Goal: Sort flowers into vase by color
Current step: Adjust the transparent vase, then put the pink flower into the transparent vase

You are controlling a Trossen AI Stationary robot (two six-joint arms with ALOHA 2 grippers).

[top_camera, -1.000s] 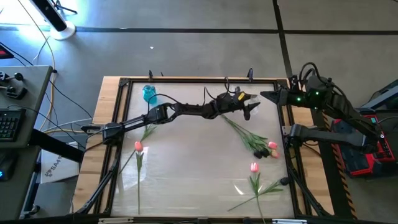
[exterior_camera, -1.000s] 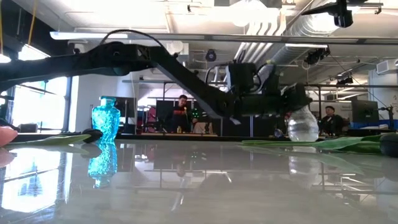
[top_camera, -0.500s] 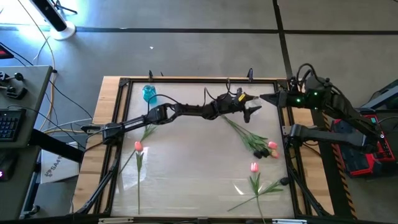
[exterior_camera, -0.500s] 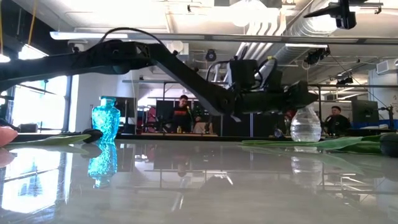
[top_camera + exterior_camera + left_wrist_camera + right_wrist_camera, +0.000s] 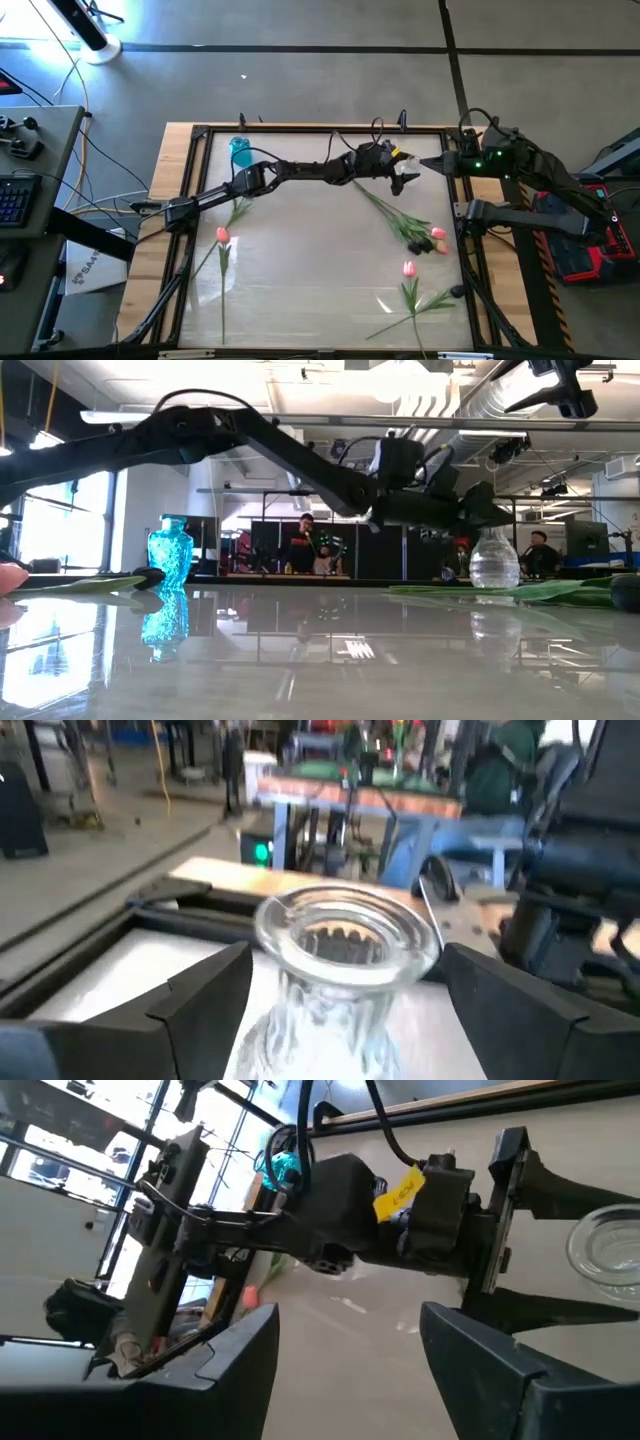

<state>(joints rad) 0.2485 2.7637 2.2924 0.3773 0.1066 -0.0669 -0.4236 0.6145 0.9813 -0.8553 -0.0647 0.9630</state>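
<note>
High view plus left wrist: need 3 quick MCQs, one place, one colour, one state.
1. The blue vase stands:
A. on the table's left side
B. on the table's right side
C. in a gripper

2. The vase at the left gripper is:
A. blue
B. clear
C. black

3. The left gripper is:
A. shut on a flower
B. open
C. shut on the vase

Answers:
1 A: the blue vase stands on the left arm's side of the table.
2 B: the vase in front of the left wrist is clear glass.
3 B: the left gripper has its fingers spread, one on each side of the clear vase.
</note>
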